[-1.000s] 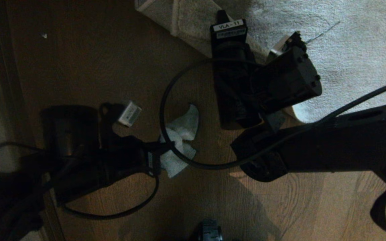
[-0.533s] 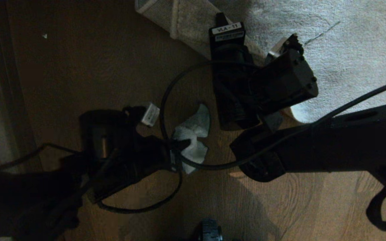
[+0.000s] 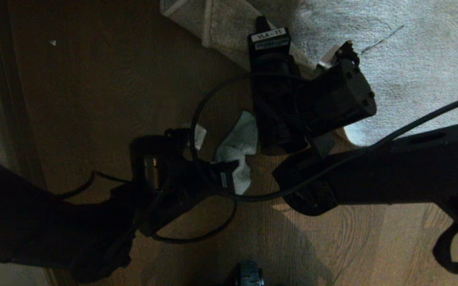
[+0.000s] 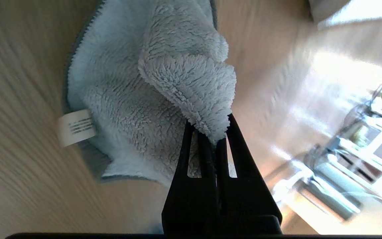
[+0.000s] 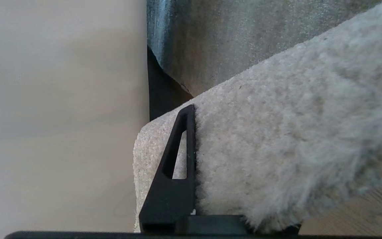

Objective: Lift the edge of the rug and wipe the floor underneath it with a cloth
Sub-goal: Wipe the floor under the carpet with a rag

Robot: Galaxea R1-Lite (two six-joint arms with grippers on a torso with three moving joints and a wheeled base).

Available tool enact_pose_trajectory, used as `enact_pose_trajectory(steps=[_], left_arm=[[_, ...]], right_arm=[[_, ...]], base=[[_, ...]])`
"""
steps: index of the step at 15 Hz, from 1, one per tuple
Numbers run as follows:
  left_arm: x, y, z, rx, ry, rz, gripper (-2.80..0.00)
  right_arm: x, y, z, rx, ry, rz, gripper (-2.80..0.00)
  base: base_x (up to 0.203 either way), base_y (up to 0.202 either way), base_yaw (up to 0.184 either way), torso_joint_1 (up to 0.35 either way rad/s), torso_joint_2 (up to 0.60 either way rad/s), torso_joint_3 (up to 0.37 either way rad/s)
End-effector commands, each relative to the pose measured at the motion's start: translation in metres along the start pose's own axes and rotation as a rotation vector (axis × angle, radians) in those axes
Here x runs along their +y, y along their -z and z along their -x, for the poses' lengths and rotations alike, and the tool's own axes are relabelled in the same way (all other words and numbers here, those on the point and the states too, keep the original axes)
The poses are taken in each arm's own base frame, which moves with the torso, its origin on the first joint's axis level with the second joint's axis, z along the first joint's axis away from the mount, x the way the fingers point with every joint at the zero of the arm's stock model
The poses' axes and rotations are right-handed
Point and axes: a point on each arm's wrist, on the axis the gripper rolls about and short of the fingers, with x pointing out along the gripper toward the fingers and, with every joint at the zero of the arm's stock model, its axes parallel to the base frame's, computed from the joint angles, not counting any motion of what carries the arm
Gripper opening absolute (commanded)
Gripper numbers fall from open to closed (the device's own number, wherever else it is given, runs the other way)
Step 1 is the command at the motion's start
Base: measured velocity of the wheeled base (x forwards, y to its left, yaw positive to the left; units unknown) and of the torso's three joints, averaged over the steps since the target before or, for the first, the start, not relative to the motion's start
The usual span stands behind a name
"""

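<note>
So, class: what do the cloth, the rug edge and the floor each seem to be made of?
Cloth: fluffy pale blue microfibre, judging by its plush loops and stitched hem.
Rug edge: short grey-beige pile, probably synthetic.
Floor: wood or wood-look laminate, with visible grain and a slight sheen.

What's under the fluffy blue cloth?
Brown wood floor shows around the cloth, which lies on it, one fold pinched by the left gripper. The patch directly beneath it is covered.
</note>
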Motion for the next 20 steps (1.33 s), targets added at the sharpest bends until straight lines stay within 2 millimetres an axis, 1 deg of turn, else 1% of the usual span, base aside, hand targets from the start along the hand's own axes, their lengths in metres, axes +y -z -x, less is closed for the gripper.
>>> enact_pose_trajectory(steps=[1,5,11,16,20], left_arm=[[-0.010,0.014,0.003,0.033,-0.004,0.022,-2.80],[-0.024,0.028,0.003,0.066,0.006,0.067,-2.80],[-0.036,0.055,-0.014,0.083,0.008,0.086,-2.80],[-0.035,0.064,-0.022,0.077,-0.013,0.096,-2.80],[-0.029,0.061,-0.026,0.024,-0.026,0.105,-2.80]], right_arm=[[0.003,-0.003,0.000,-0.030,-0.025,-0.028,-2.80],[0.003,-0.003,0.000,-0.030,-0.025,-0.028,-2.80],[-0.001,-0.001,0.001,-0.027,-0.020,-0.023,-2.80],[-0.003,-0.004,-0.002,-0.035,-0.020,-0.016,-2.80],[-0.003,-0.005,-0.002,-0.036,-0.020,-0.015,-2.80]], base=[[0.000,0.000,0.000,0.000,0.00,0.000],[0.000,0.000,0.000,0.000,0.00,0.000],[0.000,0.000,0.000,0.000,0.00,0.000],[0.000,0.000,0.000,0.000,0.00,0.000],[0.000,0.000,0.000,0.000,0.00,0.000]])
